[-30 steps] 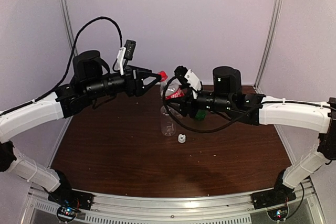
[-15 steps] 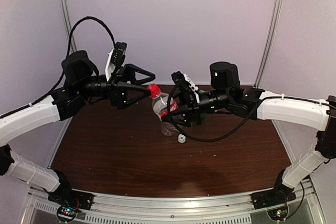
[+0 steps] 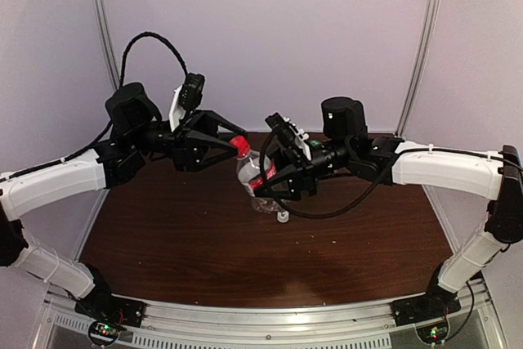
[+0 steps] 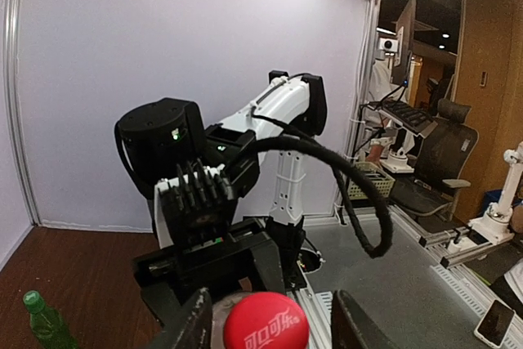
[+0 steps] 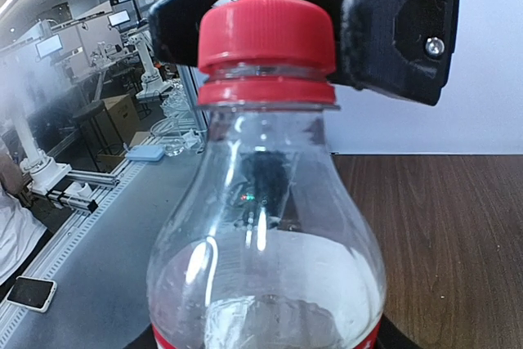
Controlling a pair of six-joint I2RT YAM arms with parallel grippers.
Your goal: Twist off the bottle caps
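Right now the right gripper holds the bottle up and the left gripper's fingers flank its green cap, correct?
Not quite: the cap is red, not green, as the right wrist view shows. The right gripper does hold the bottle up, with the left gripper flanking the cap.

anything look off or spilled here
No spill visible. A small white plastic cap lies loose on the brown table beside the clear unlabelled plastic bottle; the right pincer holds the red-capped clear bottle tilted.
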